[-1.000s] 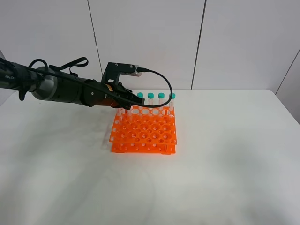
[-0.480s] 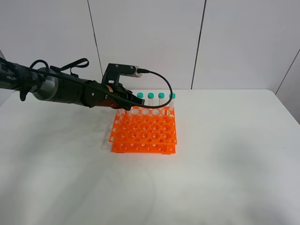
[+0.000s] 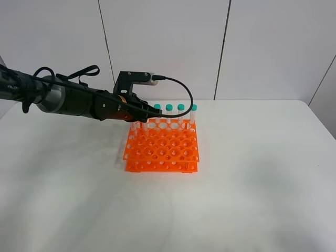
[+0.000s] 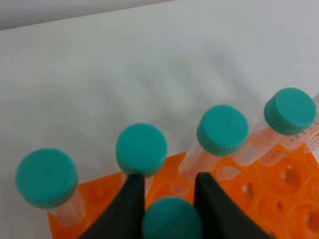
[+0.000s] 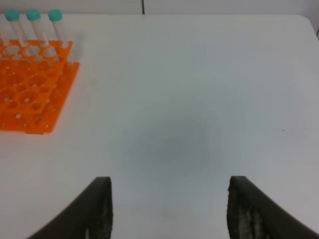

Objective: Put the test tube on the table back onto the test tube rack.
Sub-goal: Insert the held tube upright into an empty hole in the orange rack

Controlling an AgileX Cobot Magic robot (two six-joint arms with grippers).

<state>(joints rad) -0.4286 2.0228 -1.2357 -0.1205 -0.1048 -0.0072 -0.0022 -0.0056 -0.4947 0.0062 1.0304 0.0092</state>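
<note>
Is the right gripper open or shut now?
Open. In the right wrist view its two dark fingers stand far apart with only bare table between them, holding nothing.

Test tube [image 4: 172, 219]: clear, teal-green screw cap, pinched between the closed fingers of the left gripper [image 4: 167, 199], cap-up, over the back-left corner of the rack [image 3: 161, 149]. Rack: bright orange, two-tier grid of round holes, flat on the white table [image 3: 252, 178]. Just beyond the fingertips, a row of identical capped tubes [image 4: 223, 130] stands upright in the back holes.
</note>
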